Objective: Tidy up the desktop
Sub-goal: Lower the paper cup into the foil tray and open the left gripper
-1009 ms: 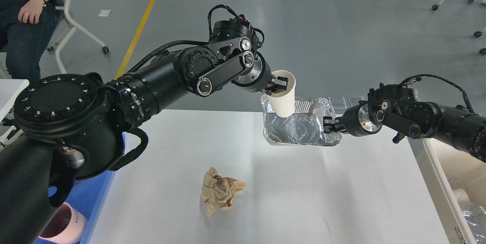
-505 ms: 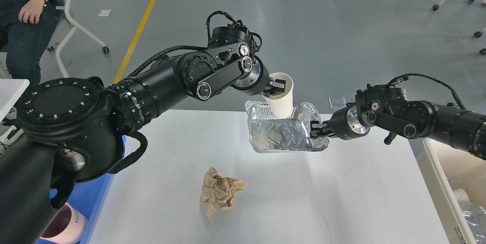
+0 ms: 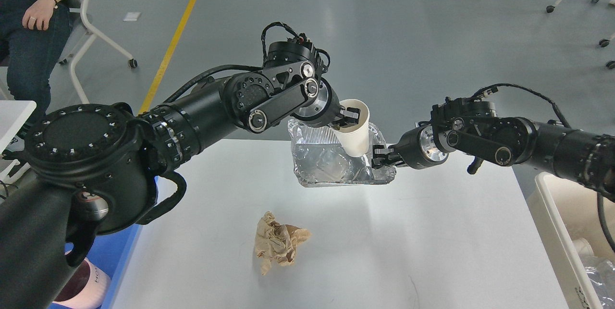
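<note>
The white desktop (image 3: 432, 246) fills the lower middle of the head view. My left gripper (image 3: 350, 117) is shut on the rim of a white paper cup (image 3: 355, 133) and holds it above the far edge of the desktop. My right gripper (image 3: 380, 155) is shut on the right rim of a crumpled foil tray (image 3: 326, 165), held well above the desktop and under the cup. The cup's base sits inside the tray's opening. A crumpled brown paper ball (image 3: 277, 243) lies on the desktop nearer to me.
A blue tray (image 3: 113, 251) with a pink cup (image 3: 84, 285) sits at the lower left. A white bin (image 3: 571, 232) with rubbish stands at the right edge. A seated person (image 3: 33, 20) and a chair are at the far left.
My right gripper has carried the foil tray to the left, under the cup. My left gripper with the cup has shifted slightly left and down.
</note>
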`<state>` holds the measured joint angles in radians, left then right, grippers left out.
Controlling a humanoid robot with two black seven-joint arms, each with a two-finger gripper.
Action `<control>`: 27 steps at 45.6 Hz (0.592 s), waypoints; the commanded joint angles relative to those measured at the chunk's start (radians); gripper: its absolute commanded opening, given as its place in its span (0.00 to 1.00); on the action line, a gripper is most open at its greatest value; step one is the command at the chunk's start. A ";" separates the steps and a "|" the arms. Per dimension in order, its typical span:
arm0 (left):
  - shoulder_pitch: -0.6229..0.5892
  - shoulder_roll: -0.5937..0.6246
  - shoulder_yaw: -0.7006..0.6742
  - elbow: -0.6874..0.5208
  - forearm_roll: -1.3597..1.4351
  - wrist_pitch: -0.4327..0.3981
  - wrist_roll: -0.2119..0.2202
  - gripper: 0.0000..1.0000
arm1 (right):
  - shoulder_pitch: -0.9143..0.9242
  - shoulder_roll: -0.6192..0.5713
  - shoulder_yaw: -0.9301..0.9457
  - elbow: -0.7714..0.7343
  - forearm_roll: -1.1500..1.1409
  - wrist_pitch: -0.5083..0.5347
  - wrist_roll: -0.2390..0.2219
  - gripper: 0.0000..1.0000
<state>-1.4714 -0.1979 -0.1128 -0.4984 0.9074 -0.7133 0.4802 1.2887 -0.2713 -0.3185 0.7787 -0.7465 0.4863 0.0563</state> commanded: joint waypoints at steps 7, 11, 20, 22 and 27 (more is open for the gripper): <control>0.008 0.000 0.001 0.000 0.002 0.002 0.001 0.00 | 0.015 0.038 -0.004 -0.039 0.032 0.000 -0.029 0.00; 0.008 0.000 0.007 0.000 0.002 0.006 0.012 0.00 | 0.014 0.049 -0.005 -0.050 0.032 0.000 -0.033 0.00; 0.016 0.000 0.027 0.000 0.001 0.008 0.012 0.00 | 0.014 0.055 -0.007 -0.061 0.035 0.000 -0.033 0.00; 0.016 0.000 0.027 0.000 0.001 0.008 0.012 0.00 | 0.014 0.055 -0.007 -0.061 0.035 0.000 -0.033 0.00; 0.017 0.000 0.027 0.001 0.001 0.028 0.012 0.00 | 0.014 0.055 -0.007 -0.059 0.035 0.000 -0.033 0.00</control>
<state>-1.4557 -0.1979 -0.0861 -0.4986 0.9081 -0.7038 0.4923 1.3027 -0.2164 -0.3253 0.7181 -0.7115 0.4863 0.0226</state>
